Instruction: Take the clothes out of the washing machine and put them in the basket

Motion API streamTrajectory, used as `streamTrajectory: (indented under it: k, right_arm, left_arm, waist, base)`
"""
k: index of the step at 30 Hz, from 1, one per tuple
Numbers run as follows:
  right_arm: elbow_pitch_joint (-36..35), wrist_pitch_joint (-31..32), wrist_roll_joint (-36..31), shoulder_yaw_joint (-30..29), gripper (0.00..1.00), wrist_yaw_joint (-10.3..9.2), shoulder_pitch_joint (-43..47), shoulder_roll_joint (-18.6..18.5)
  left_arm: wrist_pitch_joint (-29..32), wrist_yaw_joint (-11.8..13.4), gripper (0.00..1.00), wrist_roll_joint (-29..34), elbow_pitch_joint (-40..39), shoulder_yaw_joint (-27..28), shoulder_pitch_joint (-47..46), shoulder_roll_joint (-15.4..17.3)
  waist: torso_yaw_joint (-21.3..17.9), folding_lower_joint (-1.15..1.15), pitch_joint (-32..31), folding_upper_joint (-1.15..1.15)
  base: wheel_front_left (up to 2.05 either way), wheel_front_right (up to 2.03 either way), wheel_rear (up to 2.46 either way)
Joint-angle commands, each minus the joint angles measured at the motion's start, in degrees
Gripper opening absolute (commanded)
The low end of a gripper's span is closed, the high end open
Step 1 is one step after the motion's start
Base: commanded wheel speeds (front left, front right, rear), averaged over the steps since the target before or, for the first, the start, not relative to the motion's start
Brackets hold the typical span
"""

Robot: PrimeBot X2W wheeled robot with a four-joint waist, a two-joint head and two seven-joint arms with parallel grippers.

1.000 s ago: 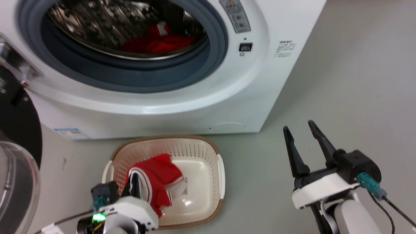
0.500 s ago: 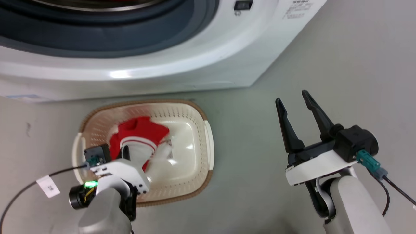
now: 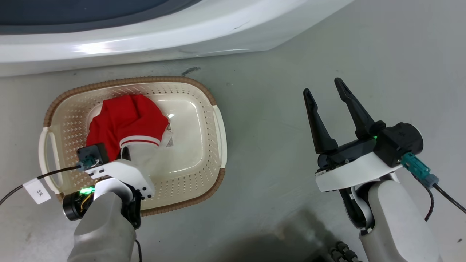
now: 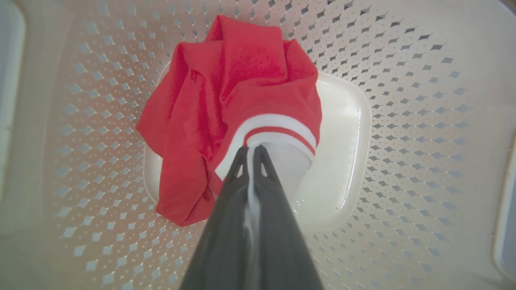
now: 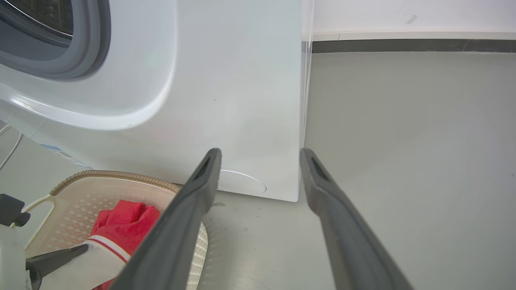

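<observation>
While clenching the soft red white-trimmed garment [image 4: 242, 80], the left claw [image 4: 250, 150] is pointing at a slant down into the cream perforated plastic basket [image 4: 403, 100].

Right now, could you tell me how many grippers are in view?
2: the left gripper is in the basket, shut on the clothes; the right gripper is open above the floor.

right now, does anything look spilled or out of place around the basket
Nothing spilled: the bunched bright red fabric garment lies wholly inside the cream perforated plastic basket. Only oddity: a small dark smudge on the grey floor between basket and large white washing machine.
</observation>
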Motion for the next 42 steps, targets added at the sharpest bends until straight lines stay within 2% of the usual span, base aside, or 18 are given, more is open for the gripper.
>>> streamTrajectory:
  k: [1, 2, 3, 4, 5, 6, 7, 17, 26, 34, 42]
  right_arm:
    - [0.02, -0.12, 0.56, 0.14, 1.0, -0.04, -0.85, 0.04]
    - [0.25, -0.12, 0.54, 0.19, 1.0, -0.04, -1.02, 0.04]
    - [0.46, -0.12, 0.51, 0.27, 1.0, -0.04, -1.12, 0.04]
    - [0.62, -0.12, 0.49, 0.26, 1.0, -0.04, -1.17, 0.04]
    - [0.94, -0.12, 0.46, 0.14, 1.0, -0.04, -1.11, 0.04]
    - [1.18, -0.12, 0.34, 0.04, 1.0, -0.04, -0.93, 0.04]
    - [1.34, -0.12, 0.17, -0.06, 1.0, -0.04, -0.65, 0.04]
    - [3.18, -0.13, -0.03, -1.29, 1.0, -0.04, 3.46, 0.03]
    - [4.78, -0.12, -1.87, -2.55, 1.0, -0.04, 7.91, 0.03]
    - [5.35, -0.13, -3.45, -4.31, 1.0, -0.04, 11.3, 0.03]
    - [4.31, 0.33, -4.4, -4.95, 1.0, -0.04, 12.86, 0.04]
  left_arm:
    - [-0.14, 0.05, 0.0, -0.13, 0.17, 0.26, -1.05, 0.33]
    - [-0.14, 0.09, 0.0, -0.12, 0.27, 0.38, -1.08, 0.24]
    - [-0.14, -0.05, 0.05, -0.13, 0.33, 0.48, -1.0, 0.16]
    - [-0.14, -0.37, 0.37, -0.04, 0.51, 0.46, -0.8, 0.09]
    - [-0.14, -0.71, 0.61, 0.11, 0.72, 0.37, -0.47, -0.04]
    - [-0.14, -1.03, 0.97, 0.26, 0.68, 0.31, -0.2, -0.14]
    - [-0.14, -1.17, 1.0, 0.57, 0.56, 0.17, 0.26, -0.2]
    - [-0.14, -2.35, 1.0, 2.55, -4.77, 0.36, 8.43, -1.69]
    - [-0.15, -3.17, 1.0, 5.19, -16.08, 1.78, 16.44, -3.23]
    - [-0.15, -3.0, 1.0, 8.88, -28.85, 2.07, 21.6, -3.88]
    - [-0.14, -2.73, 1.0, 11.53, -39.06, 1.53, 21.67, -3.96]
  waist:
    - [-0.38, -0.01, 0.46, 0.0]
    - [-0.4, -0.01, 0.24, 0.0]
    - [-0.39, -0.01, -0.12, 0.0]
    - [-0.35, -0.01, -0.62, 0.0]
    - [-0.23, -0.01, -1.45, 0.0]
    - [-0.09, -0.01, -2.21, 0.0]
    - [0.07, -0.01, -3.33, 0.0]
    - [1.43, -0.01, -16.76, 0.0]
    - [3.1, -0.01, -25.69, 0.0]
    - [3.97, -0.01, -30.93, 0.0]
    - [4.12, -0.01, -32.53, 0.0]
  base:
    - [0.0, 0.0, 0.0]
    - [0.0, 0.0, 0.0]
    - [0.0, 0.0, 0.0]
    - [0.0, 0.0, 0.0]
    - [0.0, 0.0, 0.0]
    - [0.0, 0.0, 0.0]
    - [0.0, 0.0, 0.0]
    - [0.0, 0.0, 0.0]
    - [0.0, 0.0, 0.0]
    - [0.0, 0.0, 0.0]
    - [0.0, 0.0, 0.0]
